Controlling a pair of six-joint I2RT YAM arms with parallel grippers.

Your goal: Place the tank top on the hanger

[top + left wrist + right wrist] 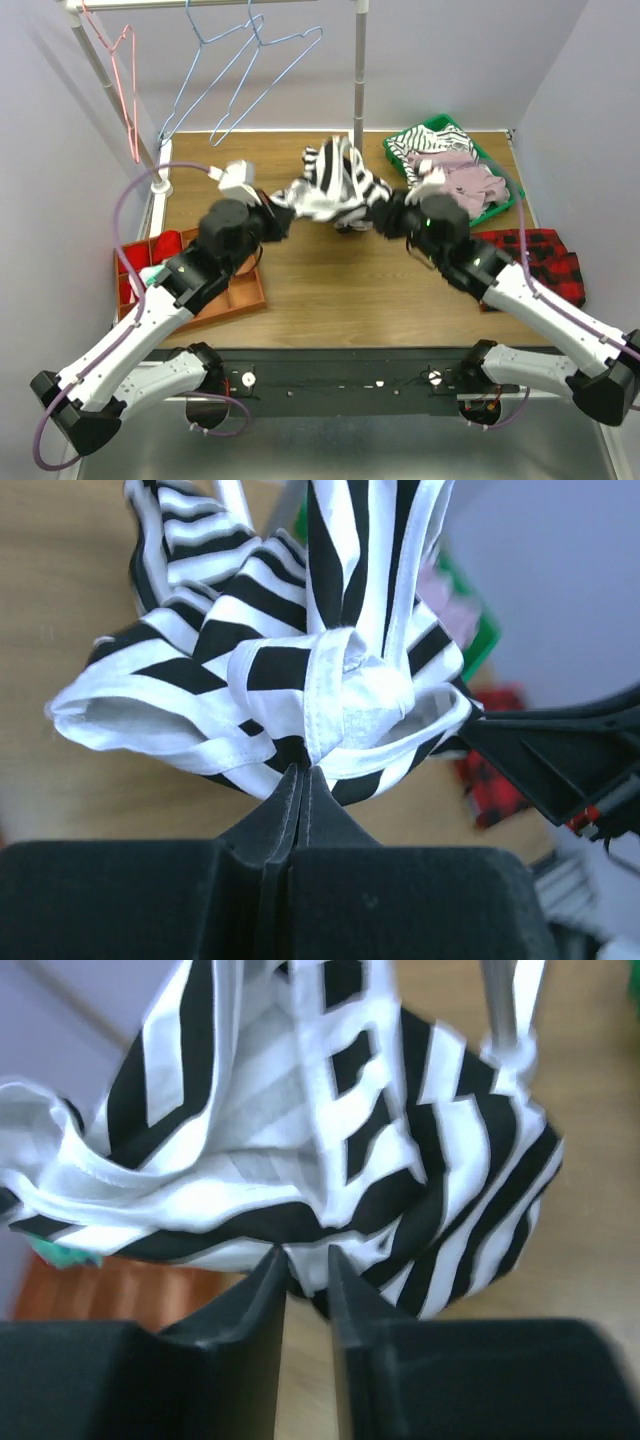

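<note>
left gripper (303, 770): pinched tight on a fold of the tank top (330, 190).
right gripper (305, 1260): narrow, hem caught between its tips.
tank top: bunched, strung 9-to-3 between both.
hanger (213, 80): on the rail (200, 4), 11 o'clock from the left gripper, the nearer arm.

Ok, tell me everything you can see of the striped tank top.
The tank top is soft cloth in black-and-white stripes with white-bound edges. It is crumpled into a bunch mid-table, slung between both hands: the left hand is shut on a fold, and the right hand pinches another at its tips. One part sticks upward. Whether it touches the table is unclear.
</note>
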